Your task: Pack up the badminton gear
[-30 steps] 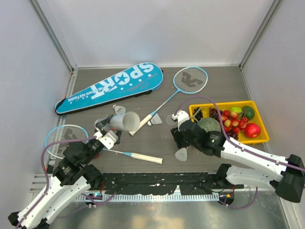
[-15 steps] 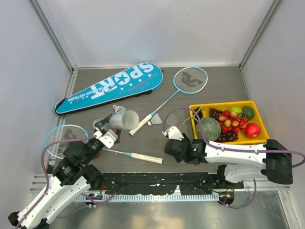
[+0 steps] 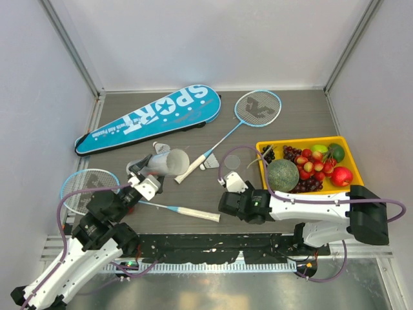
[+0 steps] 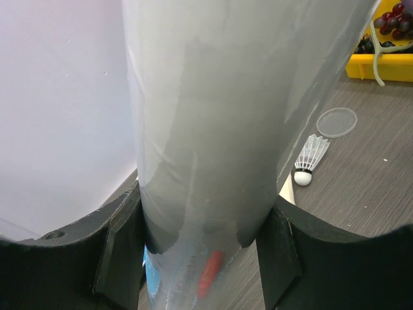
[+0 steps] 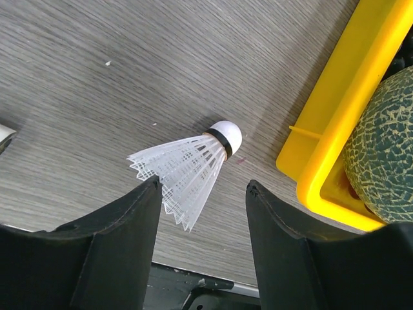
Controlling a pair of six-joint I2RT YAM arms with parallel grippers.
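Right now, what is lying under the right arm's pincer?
A white shuttlecock lies on its side on the table, within the open right pincer, cork end nearer the yellow tray. In the top view, the right arm covers it.

Smooth translucent plastic tube (image 4: 206,116), matt grey wood-grain table (image 5: 129,64), glossy yellow plastic tray (image 5: 329,123)

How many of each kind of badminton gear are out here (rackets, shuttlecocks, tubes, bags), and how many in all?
rackets: 2
shuttlecocks: 3
tube: 1
racket bag: 1
Total: 7
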